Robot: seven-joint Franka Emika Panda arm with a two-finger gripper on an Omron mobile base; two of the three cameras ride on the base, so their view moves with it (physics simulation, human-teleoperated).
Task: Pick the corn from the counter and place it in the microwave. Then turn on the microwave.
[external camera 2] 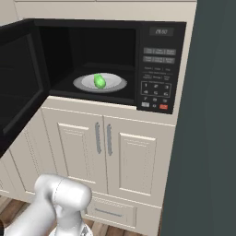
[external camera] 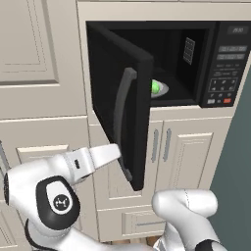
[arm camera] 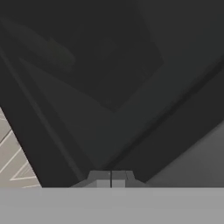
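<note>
Already, corn point(external camera 2: 99, 81) rests on the plate point(external camera 2: 83, 83) inside the microwave point(external camera 2: 159, 64). Pincer point(arm camera: 111, 180) clenched, empty, pressed close against the open door point(external camera: 120, 103), probably to swing it shut; keypad at 3 o'clock.

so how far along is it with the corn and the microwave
Done: the corn lies on the plate inside the microwave. In hand: the shut, empty gripper is close against the dark glass of the open door, apparently to push it closed. Left: closing the door and pressing the keypad to start it.
</note>
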